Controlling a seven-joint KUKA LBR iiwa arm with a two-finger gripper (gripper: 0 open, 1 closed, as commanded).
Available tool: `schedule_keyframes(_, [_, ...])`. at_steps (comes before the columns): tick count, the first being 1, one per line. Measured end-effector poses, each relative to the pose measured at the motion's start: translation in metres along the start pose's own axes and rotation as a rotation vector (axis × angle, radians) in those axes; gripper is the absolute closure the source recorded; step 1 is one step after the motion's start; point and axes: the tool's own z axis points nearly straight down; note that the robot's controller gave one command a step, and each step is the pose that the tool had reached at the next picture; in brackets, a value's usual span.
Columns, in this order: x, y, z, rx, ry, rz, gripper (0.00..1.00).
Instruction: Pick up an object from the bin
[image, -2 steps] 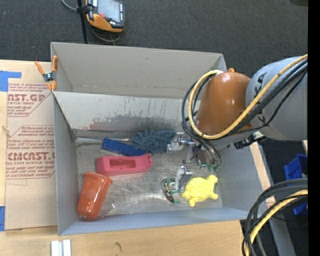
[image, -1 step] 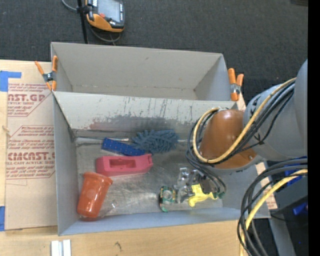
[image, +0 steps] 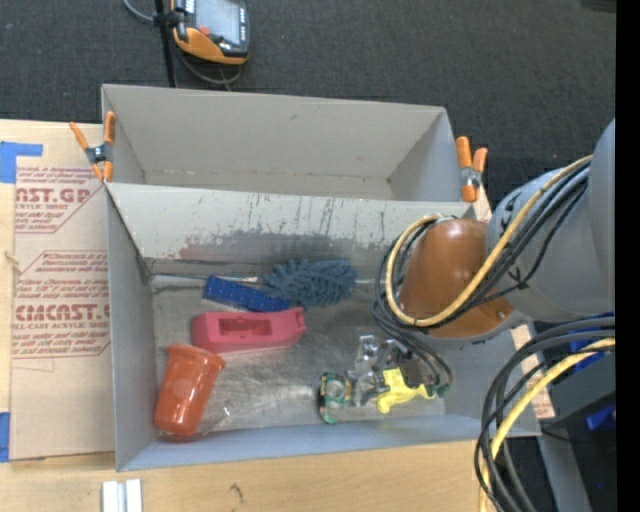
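Well, at the left end of the grey bin (image: 270, 215) an orange cup (image: 185, 390) lay on its side near the front wall, its open mouth turned up toward the middle. Just beside it, a little further back, was a pink block (image: 248, 328) lying flat, and behind that a blue brush (image: 300, 283) stretched along the floor, its handle to the left and its bushy bristles to the right, close under the back wall. Further right, near the front wall, sat a small green thing (image: 332, 392). The gripper (image: 368, 366) hung low just above and beside it, and from where I stood I could not tell whether it was spread or pressed together. A yellow piece (image: 400, 390) lay just right of that. Above them loomed the arm's rounded orange cover (image: 450, 275), looped about with yellow and black cables (image: 392, 285).
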Motion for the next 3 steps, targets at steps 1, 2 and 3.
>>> schedule_keyframes(1, [0.001, 0.003, -0.047, 0.0, -0.007, -0.015, 1.0])
schedule_keyframes(2, [0.004, 0.004, -0.115, 0.001, -0.009, -0.03, 1.0])
schedule_keyframes(3, [-0.009, -0.005, -0.165, -0.001, -0.015, 0.129, 1.0])
